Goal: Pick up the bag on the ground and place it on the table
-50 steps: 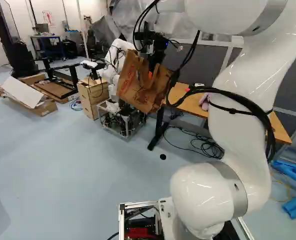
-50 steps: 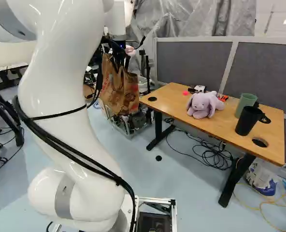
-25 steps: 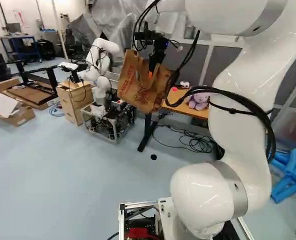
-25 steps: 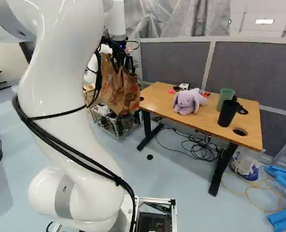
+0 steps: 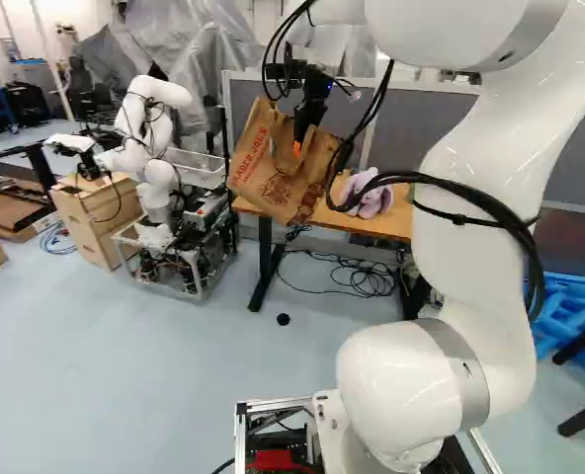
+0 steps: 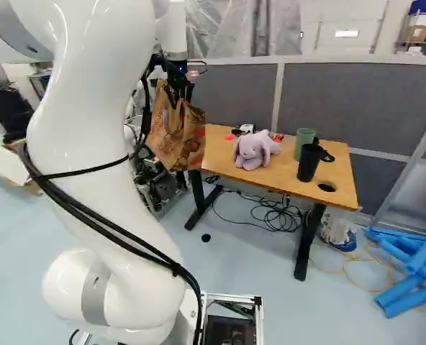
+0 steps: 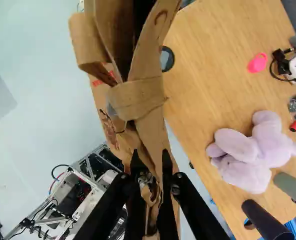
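Note:
In the left base view the gripper (image 5: 298,146) holds the brown paper bag (image 5: 278,178) by its upper part, and the bag hangs tilted in the air. The wrist view shows the gripper (image 7: 152,172) shut on the bag's paper (image 7: 138,100), with a fold pinched between the two fingers. In the right base view the bag (image 6: 175,136) hangs beside the near left end of the wooden table (image 6: 270,183), its lower part level with the tabletop.
On the table are a purple plush rabbit (image 6: 252,149), a green cup (image 6: 304,141), a black mug (image 6: 309,164) and small items. Another robot (image 5: 154,188) stands left of the table. Cables (image 6: 274,215) lie beneath it; blue tubes (image 6: 414,273) lie to its right.
The base has turned right, so the scene slides left in both base views. The arm keeps its pose over its joint, and the bag stays in the gripper, now seen against the table's left end.

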Motion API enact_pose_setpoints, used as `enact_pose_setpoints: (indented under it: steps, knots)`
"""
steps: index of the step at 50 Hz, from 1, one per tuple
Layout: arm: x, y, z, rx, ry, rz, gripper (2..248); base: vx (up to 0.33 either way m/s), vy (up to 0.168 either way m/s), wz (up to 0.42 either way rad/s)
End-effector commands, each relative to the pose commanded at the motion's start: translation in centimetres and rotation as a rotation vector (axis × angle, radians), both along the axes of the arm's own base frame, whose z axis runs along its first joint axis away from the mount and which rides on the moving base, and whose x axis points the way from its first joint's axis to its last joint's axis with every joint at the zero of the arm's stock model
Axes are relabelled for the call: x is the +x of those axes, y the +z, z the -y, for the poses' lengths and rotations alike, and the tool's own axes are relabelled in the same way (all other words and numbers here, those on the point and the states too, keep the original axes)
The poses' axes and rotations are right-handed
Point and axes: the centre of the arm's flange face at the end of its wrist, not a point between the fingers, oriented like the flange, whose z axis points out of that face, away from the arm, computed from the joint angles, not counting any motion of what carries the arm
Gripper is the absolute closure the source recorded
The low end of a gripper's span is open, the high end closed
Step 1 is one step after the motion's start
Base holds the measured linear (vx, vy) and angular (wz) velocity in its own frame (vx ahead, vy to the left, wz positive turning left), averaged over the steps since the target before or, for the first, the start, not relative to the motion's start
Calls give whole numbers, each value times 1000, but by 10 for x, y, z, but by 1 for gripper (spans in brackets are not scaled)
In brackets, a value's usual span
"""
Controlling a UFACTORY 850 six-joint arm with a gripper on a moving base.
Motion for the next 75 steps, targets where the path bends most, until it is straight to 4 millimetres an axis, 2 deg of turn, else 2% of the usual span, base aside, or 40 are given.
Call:
enact_pose_setpoints:
  steps: [14,35,75]
  knots:
    - [0,0,0,0,0,0,225,193,-44,-395]
    - [0,0,0,0,0,0,225,263,192,-62]
    - [2,0,0,0,0,1,225,7,6,-4]
